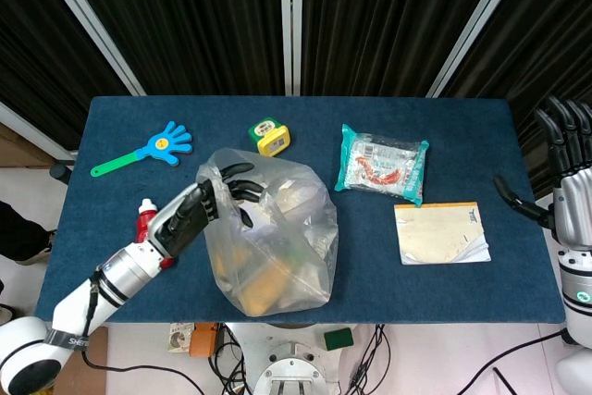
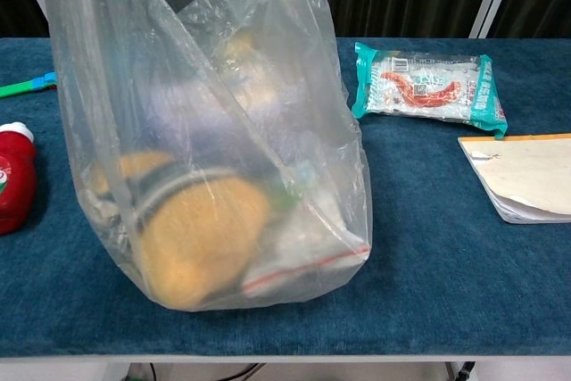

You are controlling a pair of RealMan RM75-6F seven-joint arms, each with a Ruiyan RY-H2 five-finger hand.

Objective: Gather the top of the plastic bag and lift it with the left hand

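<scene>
Up close in the chest view the plastic bag [image 2: 214,131] runs off the top of the frame, so its mouth is cut off there. Its contents are only half legible through the film: an orange-tan rounded lump with a dark band low down, a red-edged zip pouch at the base, the rest a blur. The bag stands tall, long axis upright, mouth up, base on the blue table [image 1: 444,284] near the front edge, left of centre. Clear, crinkled, glossy with creases. From the head view the left hand [image 1: 215,199] has its dark fingers spread at the bag's upper left rim, not gripping the plastic. A red bottle [image 2: 16,178] peeks out behind the forearm. Far right, the right hand [image 1: 558,168] hangs off the table, fingers apart, holding nothing.
</scene>
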